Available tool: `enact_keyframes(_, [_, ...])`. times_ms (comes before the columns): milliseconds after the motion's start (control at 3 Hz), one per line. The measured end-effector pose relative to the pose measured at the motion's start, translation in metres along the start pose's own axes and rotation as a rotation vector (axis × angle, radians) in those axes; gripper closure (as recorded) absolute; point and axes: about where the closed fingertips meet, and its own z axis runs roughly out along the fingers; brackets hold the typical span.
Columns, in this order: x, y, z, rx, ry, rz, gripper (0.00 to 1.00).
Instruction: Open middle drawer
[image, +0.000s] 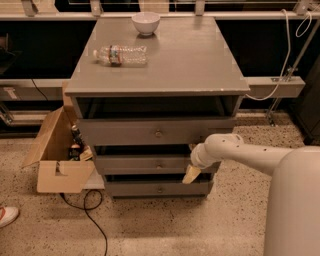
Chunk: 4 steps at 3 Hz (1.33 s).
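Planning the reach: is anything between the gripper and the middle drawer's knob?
Nothing visible. The gripper sits at the right end of the middle drawer, in front of it, and only bare drawer front lies between it and the knob.
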Motion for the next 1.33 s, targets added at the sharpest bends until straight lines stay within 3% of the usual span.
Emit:
enact_keyframes(333, [0.003,-0.007,0.024,-0.027,-0.013,0.015,0.00])
enact_keyframes(667, [0.009,-0.003,0.054,-0.099,-0.025,0.028,0.27])
enact_keyframes(1000, [0.016,0.006,0.051,-0.122,-0.041,0.031,0.50])
enact_keyframes(1333, [0.014,0.005,0.037,-0.100,-0.067,0.015,0.74])
